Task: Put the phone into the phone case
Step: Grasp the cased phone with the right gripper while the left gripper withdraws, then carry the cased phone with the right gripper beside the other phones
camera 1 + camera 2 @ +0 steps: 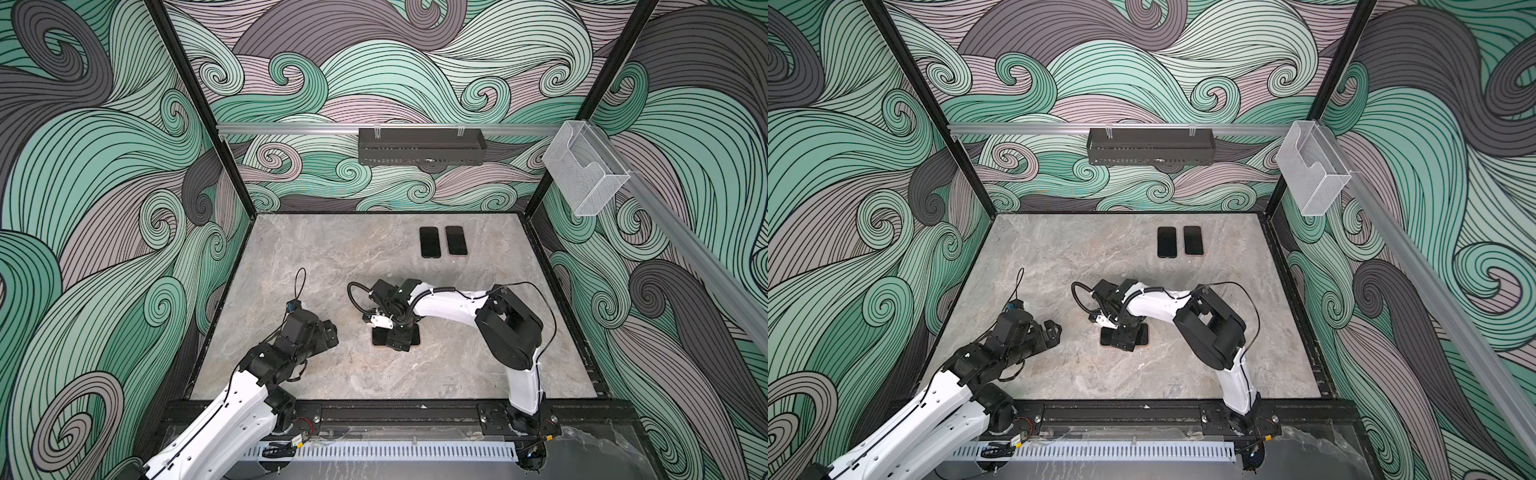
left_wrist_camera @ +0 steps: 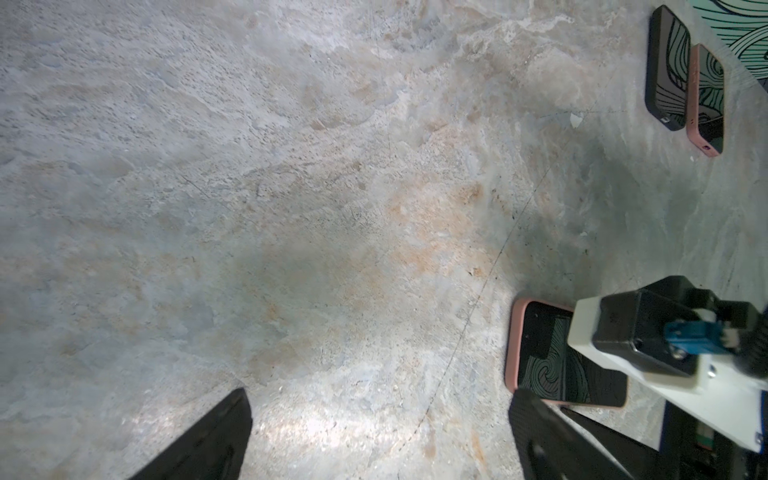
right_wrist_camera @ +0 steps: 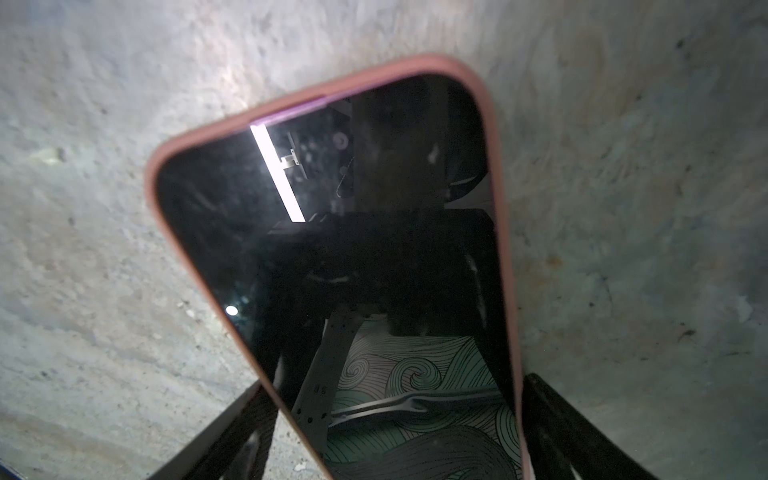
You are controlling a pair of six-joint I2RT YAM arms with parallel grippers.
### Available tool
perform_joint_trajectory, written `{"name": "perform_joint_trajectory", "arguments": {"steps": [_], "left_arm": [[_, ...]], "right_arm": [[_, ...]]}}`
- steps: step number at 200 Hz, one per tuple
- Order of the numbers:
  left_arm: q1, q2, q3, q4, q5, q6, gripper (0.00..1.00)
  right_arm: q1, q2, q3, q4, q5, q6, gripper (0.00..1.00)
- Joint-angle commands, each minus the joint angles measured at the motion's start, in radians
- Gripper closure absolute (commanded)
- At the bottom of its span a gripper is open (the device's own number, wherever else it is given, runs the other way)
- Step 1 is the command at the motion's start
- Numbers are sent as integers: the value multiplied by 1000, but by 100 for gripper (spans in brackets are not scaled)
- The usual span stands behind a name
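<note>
Right gripper [image 3: 397,382] straddles pink phone case [image 3: 440,64] — phone [image 3: 332,249] inside.

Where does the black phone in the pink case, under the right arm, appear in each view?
In a top view: the black phone lies mid-table, under the right pincer.
In a top view: phone, same spot.
Left wrist: phone beside the right arm.
Right wrist: phone fills the centre.
Shared landmark: its pink rim.

In both top views the phone [image 1: 379,337] is mostly covered by the right gripper [image 1: 400,338]. In the right wrist view its near end is cut off by the frame edge; contact between fingers [image 3: 226,436] and pink case [image 3: 316,89] cannot be told.
</note>
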Motion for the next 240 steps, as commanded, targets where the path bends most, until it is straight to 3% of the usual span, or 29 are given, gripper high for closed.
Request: {"name": "perform_joint_trajectory", "arguments": {"steps": [1,40,103,121,141,170,216,240], "left_arm": [[11,-9,11,-33,-24,-7,1],[12,-9,14,-33,-26,-10,2],[16,-26,13,-33,-24,-1,1],[16,-26,14,-33,-23,3,1],[18,-26,11,-28,-19,2,1],[18,-24,7,-7,-2,4,1],[19,2,18,9,8,23,1],[21,18,25,15,15,34,1]], "right_arm": [[19,20,-48,30,43,13,12],[22,21,-61,44,40,81,18],[3,17,-80,77,12,297,37],[-9,-1,-96,97,4,360,47],[-36,-47,-125,139,-5,441,62],[-90,-130,-169,198,-28,537,74],[-194,-246,-191,225,-8,628,86],[-258,-287,-175,222,23,623,87]]}}
